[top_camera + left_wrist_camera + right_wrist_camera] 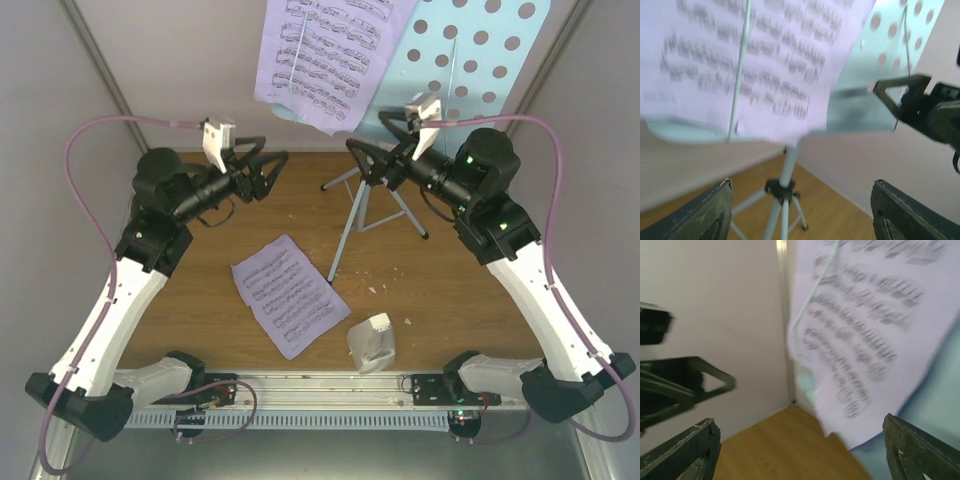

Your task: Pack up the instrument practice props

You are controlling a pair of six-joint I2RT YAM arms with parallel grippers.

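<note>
I see the left gripper (266,170) and the right gripper (362,162) raised and facing each other near the pale-blue music stand (349,232), each with its fingers spread wide and nothing between them. The stand is upright at the far side of the wooden table (460,290), with one sheet music page (325,55) against its hole-punched tray (470,60). A second page (290,295) lies flat before the stand, and the small white metronome (372,343) stands just beside it.

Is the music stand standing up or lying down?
Standing up. The stand has its legs spread on the table, and its tray holds a page up top.
</note>
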